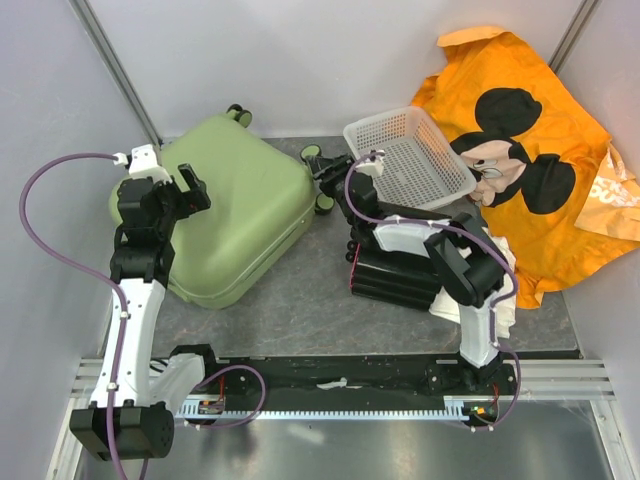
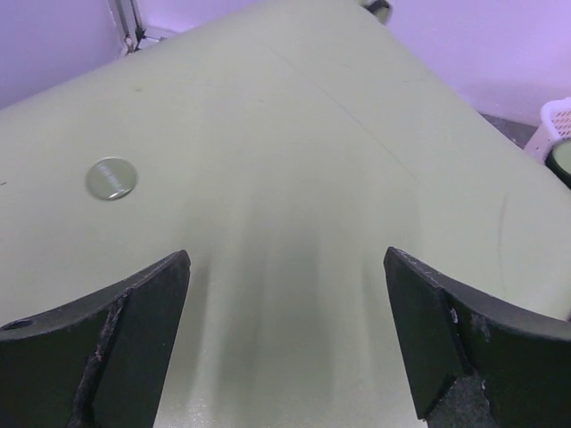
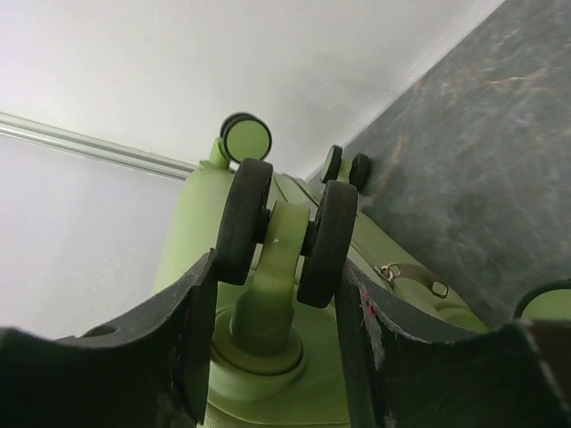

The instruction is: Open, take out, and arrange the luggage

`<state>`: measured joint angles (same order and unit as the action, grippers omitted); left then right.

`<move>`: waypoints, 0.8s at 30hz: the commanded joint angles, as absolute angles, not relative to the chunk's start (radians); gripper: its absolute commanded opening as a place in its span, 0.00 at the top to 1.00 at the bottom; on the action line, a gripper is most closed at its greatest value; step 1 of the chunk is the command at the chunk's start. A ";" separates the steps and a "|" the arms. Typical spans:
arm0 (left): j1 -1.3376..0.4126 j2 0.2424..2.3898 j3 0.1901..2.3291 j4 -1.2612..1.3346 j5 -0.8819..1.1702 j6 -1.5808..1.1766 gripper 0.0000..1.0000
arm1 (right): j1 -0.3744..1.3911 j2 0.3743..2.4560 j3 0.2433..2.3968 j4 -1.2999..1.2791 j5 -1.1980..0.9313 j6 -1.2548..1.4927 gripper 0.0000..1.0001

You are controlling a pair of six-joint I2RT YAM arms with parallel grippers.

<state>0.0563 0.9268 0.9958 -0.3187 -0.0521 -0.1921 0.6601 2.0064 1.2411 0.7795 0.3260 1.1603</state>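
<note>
The luggage (image 1: 240,200), a pale green hard-shell suitcase, lies flat and closed at the left of the table, its black wheels toward the back and right. My left gripper (image 1: 195,188) hovers over its near-left part; in the left wrist view it (image 2: 285,257) stands open above the smooth shell (image 2: 294,134), holding nothing. My right gripper (image 1: 330,180) is at the suitcase's right end. In the right wrist view it (image 3: 277,263) is shut on a twin caster wheel (image 3: 285,227), one finger against each black tyre. Other wheels (image 3: 245,136) show behind.
A white mesh basket (image 1: 410,155) stands right of the suitcase, partly on an orange Mickey Mouse cloth (image 1: 540,130). A black box (image 1: 395,275) lies under my right arm, white cloth (image 1: 505,262) beside it. Walls close in left, back and right.
</note>
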 commanded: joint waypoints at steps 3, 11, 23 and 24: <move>0.078 0.930 1.023 -0.305 -0.123 -0.198 0.01 | 0.701 1.768 1.037 0.931 0.460 0.898 1.00; 0.288 0.960 1.051 -0.389 -0.006 -0.369 0.01 | 0.778 1.595 0.898 0.891 0.453 0.818 1.00; 0.360 0.847 0.922 -0.502 -0.241 -0.482 0.01 | 0.785 1.385 1.023 0.489 0.315 0.510 0.18; 0.379 0.851 0.917 -0.477 -0.147 -0.465 0.01 | 0.785 1.375 1.041 0.460 0.298 0.447 0.13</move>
<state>0.3283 0.8665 0.9417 -0.5011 -0.2428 -0.4305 0.7727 1.5013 0.8852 0.5098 0.3809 0.7376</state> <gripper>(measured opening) 0.991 0.800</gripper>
